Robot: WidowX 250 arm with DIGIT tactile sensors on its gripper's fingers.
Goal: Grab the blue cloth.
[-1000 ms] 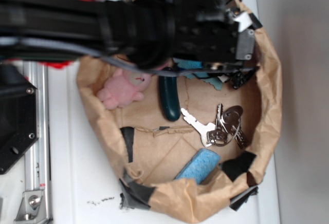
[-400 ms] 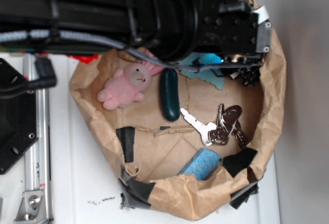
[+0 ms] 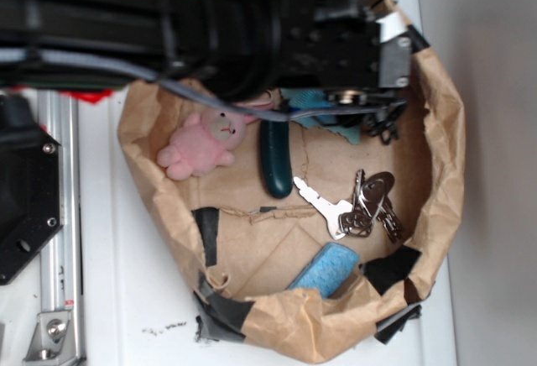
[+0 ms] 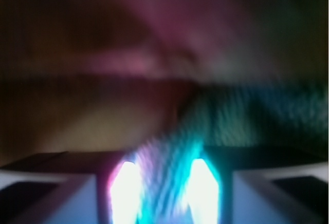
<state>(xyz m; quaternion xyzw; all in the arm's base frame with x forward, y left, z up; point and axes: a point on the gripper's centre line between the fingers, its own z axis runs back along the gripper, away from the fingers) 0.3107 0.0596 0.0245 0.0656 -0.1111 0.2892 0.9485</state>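
The blue cloth (image 3: 320,101) lies at the back of a brown paper bag (image 3: 439,161), mostly hidden under my black arm, with a ragged corner (image 3: 349,133) sticking out below it. My gripper (image 3: 379,121) reaches down into the bag right at the cloth. The wrist view is blurred, but it shows teal cloth (image 4: 167,160) filling the narrow gap between the two brightly lit fingers (image 4: 126,188) of my gripper (image 4: 164,185). More cloth (image 4: 252,116) trails off to the upper right.
Also in the bag are a pink plush bunny (image 3: 205,141), a dark green pickle-shaped object (image 3: 275,163), a bunch of keys (image 3: 362,205) and a bright-blue sponge block (image 3: 324,269). A metal rail (image 3: 59,240) and black mount (image 3: 25,206) stand left of the bag.
My arm swung right and up, then came back slightly left. The visible cloth shifted under the arm with it, and the bag's rim moved a little.
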